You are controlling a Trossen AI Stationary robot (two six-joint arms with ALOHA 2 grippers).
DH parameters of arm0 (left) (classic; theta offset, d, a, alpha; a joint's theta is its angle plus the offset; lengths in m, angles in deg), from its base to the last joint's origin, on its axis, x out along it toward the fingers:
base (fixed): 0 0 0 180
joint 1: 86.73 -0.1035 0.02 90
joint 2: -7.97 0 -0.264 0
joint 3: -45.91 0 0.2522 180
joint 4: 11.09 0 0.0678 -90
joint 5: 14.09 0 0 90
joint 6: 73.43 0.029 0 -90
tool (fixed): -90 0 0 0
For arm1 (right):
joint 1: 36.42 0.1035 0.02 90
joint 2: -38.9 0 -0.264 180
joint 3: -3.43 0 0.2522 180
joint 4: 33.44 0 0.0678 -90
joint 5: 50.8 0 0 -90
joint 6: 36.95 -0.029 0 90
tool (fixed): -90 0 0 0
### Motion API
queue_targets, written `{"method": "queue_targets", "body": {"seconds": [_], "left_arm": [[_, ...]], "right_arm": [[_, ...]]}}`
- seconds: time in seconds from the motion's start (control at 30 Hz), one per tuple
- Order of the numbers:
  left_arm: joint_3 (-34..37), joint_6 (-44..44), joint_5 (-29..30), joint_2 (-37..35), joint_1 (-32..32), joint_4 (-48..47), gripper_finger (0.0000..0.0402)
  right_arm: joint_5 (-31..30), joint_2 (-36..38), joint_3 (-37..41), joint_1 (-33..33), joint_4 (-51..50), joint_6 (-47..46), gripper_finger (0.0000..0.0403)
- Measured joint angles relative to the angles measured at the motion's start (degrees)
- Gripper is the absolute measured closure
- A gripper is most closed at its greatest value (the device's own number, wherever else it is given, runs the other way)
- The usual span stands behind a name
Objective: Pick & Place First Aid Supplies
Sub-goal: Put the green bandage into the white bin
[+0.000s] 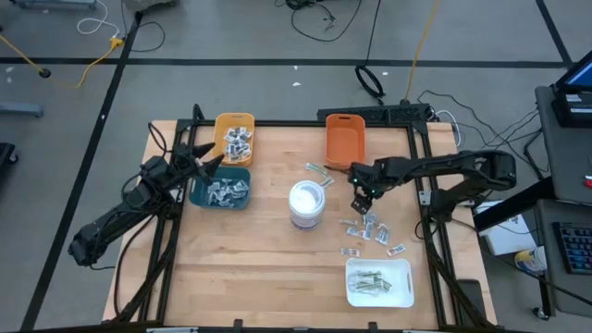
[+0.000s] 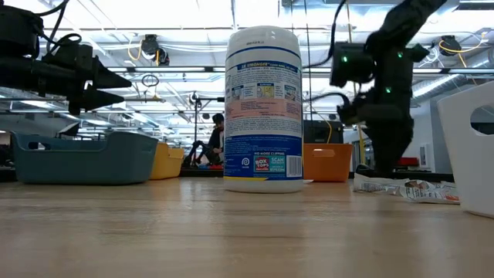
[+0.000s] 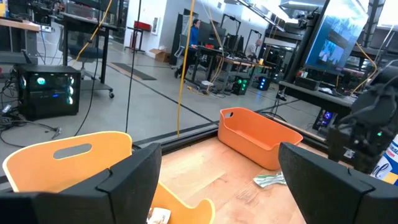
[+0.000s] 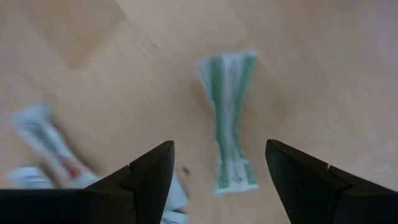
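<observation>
Small flat first aid packets (image 1: 368, 230) lie loose on the wooden table right of centre. My right gripper (image 1: 362, 203) hangs open just above them, pointing down. Its wrist view shows a pale-green striped strip (image 4: 229, 118) flat on the wood between and beyond the fingertips (image 4: 221, 171), and a white-and-red sachet (image 4: 45, 138) to one side. More packets fill the yellow bin (image 1: 235, 137), the teal bin (image 1: 222, 190) and the white tray (image 1: 378, 281). My left gripper (image 1: 215, 159) is open and waits above the yellow and teal bins.
A white wipes canister (image 1: 306, 203) stands at the table's centre, close to my right gripper's left. An orange bin (image 1: 344, 139) sits at the far edge, with a green strip (image 1: 319, 172) lying near it. Bare wood stretches across the near left part of the table.
</observation>
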Motion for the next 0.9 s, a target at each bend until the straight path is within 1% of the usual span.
{"method": "queue_targets", "body": {"seconds": [0.03, 0.17, 0.27, 0.33, 0.4, 0.53, 0.57, 0.6, 0.73, 0.9], "left_arm": [[0.00, 0.00, 0.00, 0.02, 0.02, 0.00, 0.0071], [0.00, 0.00, 0.00, 0.02, 0.00, 0.00, 0.0071], [0.00, 0.00, 0.00, 0.00, 0.02, 0.00, 0.0071], [0.00, 0.00, 0.00, 0.01, 0.01, 0.00, 0.0071], [0.00, 0.00, 0.00, 0.00, 0.00, 0.00, 0.0071], [0.00, 0.00, 0.00, 0.00, 0.00, 0.00, 0.0071], [0.00, 0.00, 0.00, 0.00, 0.00, 0.00, 0.0071], [0.00, 0.00, 0.00, 0.00, 0.01, 0.00, 0.0071], [0.00, 0.00, 0.00, 0.01, 0.02, -0.01, 0.0074], [0.00, -0.02, 0.00, 0.00, 0.00, 0.00, 0.0077]], "right_arm": [[-0.89, -0.51, 0.54, 0.02, 0.42, 0.01, 0.0156], [-1.02, -2.47, 2.04, 0.00, 2.94, 0.01, 0.0159], [-1.21, -3.09, 2.08, 0.02, 3.60, -0.01, 0.0186], [-1.24, -3.07, 2.10, -0.02, 3.72, -0.31, 0.0220], [-1.31, -3.09, 2.12, 0.00, 3.98, -1.26, 0.0263], [-0.98, -3.09, 2.12, -0.01, 4.21, -3.07, 0.0362], [-0.75, -3.09, 2.12, 0.00, 4.24, -3.59, 0.0381], [-0.24, -3.09, 2.12, -0.02, 4.35, -4.21, 0.0391], [0.50, -2.67, 2.12, -0.02, 3.97, -7.75, 0.0391], [3.26, 0.18, 0.64, 0.04, -0.46, -7.06, 0.0398]]}}
